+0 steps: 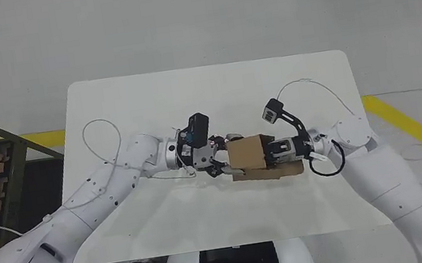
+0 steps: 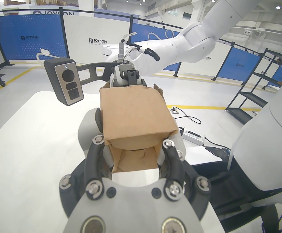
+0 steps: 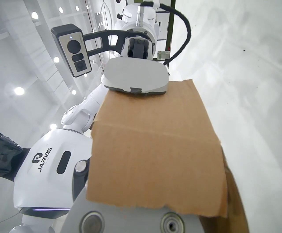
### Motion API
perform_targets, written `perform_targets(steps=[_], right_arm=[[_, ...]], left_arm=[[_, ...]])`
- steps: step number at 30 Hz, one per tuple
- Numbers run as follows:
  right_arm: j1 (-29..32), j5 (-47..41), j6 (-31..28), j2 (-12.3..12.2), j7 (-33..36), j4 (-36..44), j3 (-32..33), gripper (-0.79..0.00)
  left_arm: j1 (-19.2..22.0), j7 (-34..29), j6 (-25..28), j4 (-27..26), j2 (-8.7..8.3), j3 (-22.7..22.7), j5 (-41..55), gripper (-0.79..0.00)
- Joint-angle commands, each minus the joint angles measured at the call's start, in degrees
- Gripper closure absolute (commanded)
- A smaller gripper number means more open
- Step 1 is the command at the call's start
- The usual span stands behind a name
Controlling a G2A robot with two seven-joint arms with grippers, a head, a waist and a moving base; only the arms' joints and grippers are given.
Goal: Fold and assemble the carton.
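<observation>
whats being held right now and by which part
The brown cardboard carton: the left gripper clamps one open end, a finger on each side wall. The right gripper meets the opposite end; its hold cannot be told.

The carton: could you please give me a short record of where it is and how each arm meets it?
carton: brown cardboard, partly folded, one end open toward the left wrist view
position: between the two arms, over the white table
left gripper: fingers clamp the open end from both sides
right gripper: at the opposite end; grip hidden
</observation>
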State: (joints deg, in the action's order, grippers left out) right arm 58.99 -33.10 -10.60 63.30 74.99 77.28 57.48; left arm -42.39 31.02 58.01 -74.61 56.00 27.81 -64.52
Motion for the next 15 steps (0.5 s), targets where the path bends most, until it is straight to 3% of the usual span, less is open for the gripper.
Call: perform_targets(steps=[1, 15], right_arm=[[-0.05, -0.01, -0.07, 0.10, 0.04, 0.18, -0.35, 0.000], [-1.09, 0.23, -0.11, 0.80, -0.25, -0.06, -2.18, 0.000]], left_arm=[[0.02, 0.04, 0.00, 0.03, 0.04, -0.03, 0.10, -0.332], [-0.09, 0.17, 0.00, -0.18, 0.08, 0.37, -0.03, -0.332]])
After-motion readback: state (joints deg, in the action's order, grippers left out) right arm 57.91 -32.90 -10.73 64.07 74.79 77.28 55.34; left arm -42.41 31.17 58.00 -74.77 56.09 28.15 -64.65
